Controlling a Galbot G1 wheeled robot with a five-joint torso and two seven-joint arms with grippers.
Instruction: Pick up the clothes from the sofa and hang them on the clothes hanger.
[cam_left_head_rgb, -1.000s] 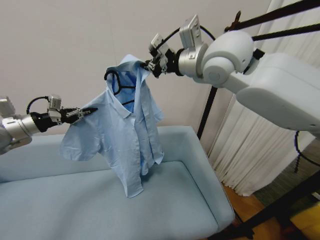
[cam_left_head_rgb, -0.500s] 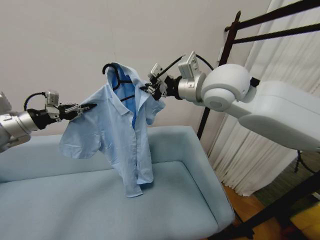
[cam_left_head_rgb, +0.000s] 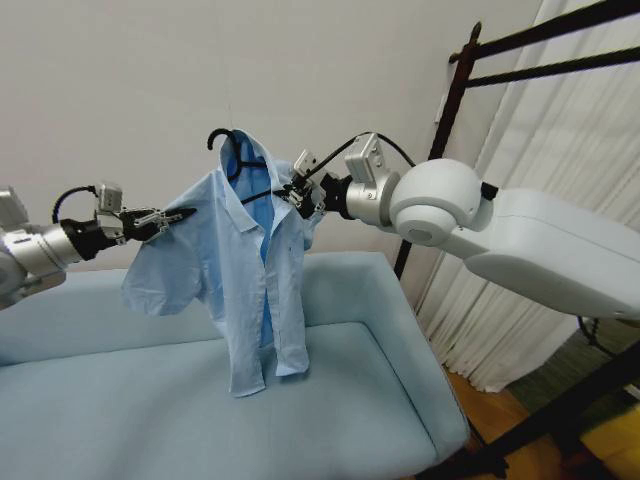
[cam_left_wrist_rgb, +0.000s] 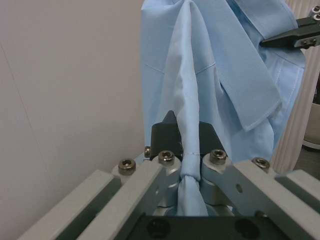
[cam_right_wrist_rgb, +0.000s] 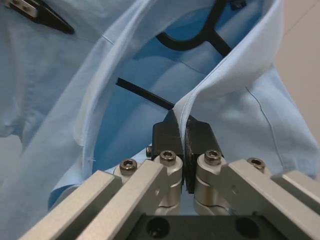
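A light blue short-sleeved shirt (cam_left_head_rgb: 245, 290) hangs in the air above the sofa, draped on a black hanger (cam_left_head_rgb: 232, 150) whose hook sticks up at the collar. My left gripper (cam_left_head_rgb: 178, 215) is shut on the shirt's left shoulder fabric; in the left wrist view the cloth (cam_left_wrist_rgb: 192, 125) is pinched between its pads. My right gripper (cam_left_head_rgb: 296, 192) is shut on the shirt's right collar edge; in the right wrist view the collar (cam_right_wrist_rgb: 215, 85) runs into the closed jaws, with the hanger (cam_right_wrist_rgb: 200, 40) just beyond.
The pale blue sofa (cam_left_head_rgb: 330, 420) lies below the shirt. A dark clothes rack (cam_left_head_rgb: 470, 75) with upright post and crossbars stands at the right, in front of white curtains (cam_left_head_rgb: 520, 290). A plain wall is behind.
My right gripper has come down and leftward with the collar, and the shirt has swung lower and left. The left gripper has barely moved.
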